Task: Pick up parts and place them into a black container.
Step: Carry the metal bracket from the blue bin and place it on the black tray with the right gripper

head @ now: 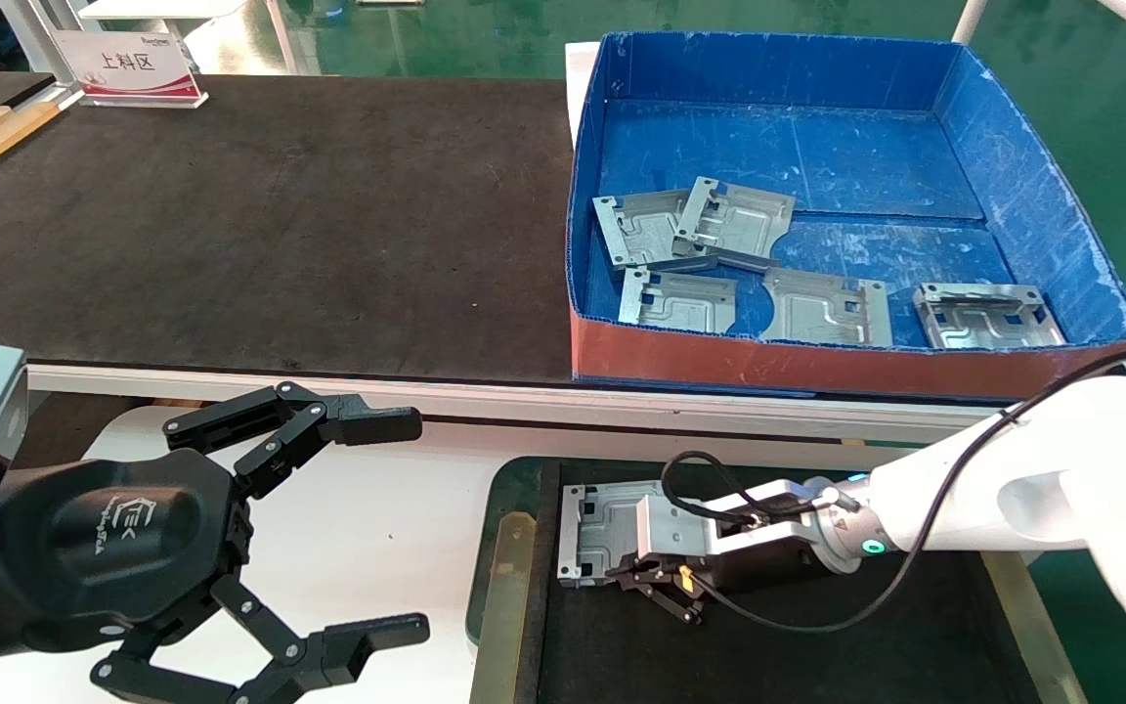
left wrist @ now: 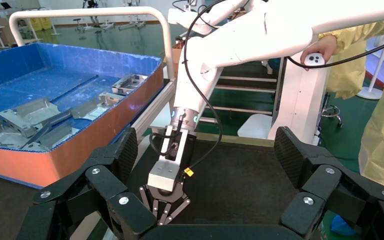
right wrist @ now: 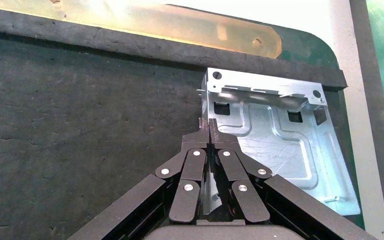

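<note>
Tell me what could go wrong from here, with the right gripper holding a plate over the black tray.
1. The right gripper pinches only one side edge of the plate, so it may twist or slip when released.
2. The plate sits hard against the black container's far corner, by the rim; it could catch there.
3. Two plates in the blue box overlap, which may complicate later picks.

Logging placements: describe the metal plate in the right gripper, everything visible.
The plate is silver-grey stamped sheet metal, roughly square, with embossed grooves, two small rectangular cutouts and a bent-up edge wall with holes at its corners. It lies flat or nearly so in a corner of the black container, beside the brass-coloured rim. The right gripper is shut on one side edge. Whether the plate rests fully on the tray floor cannot be told. The left gripper is open, off to the side.
</note>
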Robot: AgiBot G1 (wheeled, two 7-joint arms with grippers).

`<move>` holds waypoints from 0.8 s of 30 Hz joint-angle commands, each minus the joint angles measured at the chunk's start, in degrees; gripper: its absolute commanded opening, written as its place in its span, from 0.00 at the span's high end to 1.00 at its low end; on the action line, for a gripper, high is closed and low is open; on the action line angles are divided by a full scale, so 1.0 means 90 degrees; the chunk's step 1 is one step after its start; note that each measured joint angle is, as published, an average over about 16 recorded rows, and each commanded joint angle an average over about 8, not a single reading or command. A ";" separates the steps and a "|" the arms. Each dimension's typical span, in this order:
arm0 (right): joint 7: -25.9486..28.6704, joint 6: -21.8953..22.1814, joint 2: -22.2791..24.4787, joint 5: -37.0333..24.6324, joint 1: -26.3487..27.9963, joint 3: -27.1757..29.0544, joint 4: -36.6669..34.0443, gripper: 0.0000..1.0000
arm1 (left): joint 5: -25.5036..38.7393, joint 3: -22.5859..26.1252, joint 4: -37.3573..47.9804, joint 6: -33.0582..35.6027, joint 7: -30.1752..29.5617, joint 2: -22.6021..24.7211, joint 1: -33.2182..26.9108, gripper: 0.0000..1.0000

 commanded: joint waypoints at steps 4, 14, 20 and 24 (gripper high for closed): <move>0.0002 0.0028 -0.0043 0.0017 0.0018 0.0012 -0.0098 0.73 | 0.0000 0.0000 0.0000 0.0000 0.0000 0.0000 0.0000 0.00; 0.0032 0.0029 -0.0127 -0.0015 0.0036 -0.0012 -0.0165 0.00 | 0.0000 0.0001 0.0000 0.0000 0.0000 0.0000 0.0000 0.00; 0.0013 0.0000 -0.0135 -0.0012 0.0045 -0.0010 -0.0159 0.00 | 0.0000 0.0001 0.0000 0.0000 0.0000 0.0000 0.0000 0.00; -0.0009 -0.0123 -0.0097 0.0015 0.0095 0.0008 -0.0147 0.00 | -0.0001 0.0001 0.0000 0.0000 0.0000 0.0000 0.0000 0.00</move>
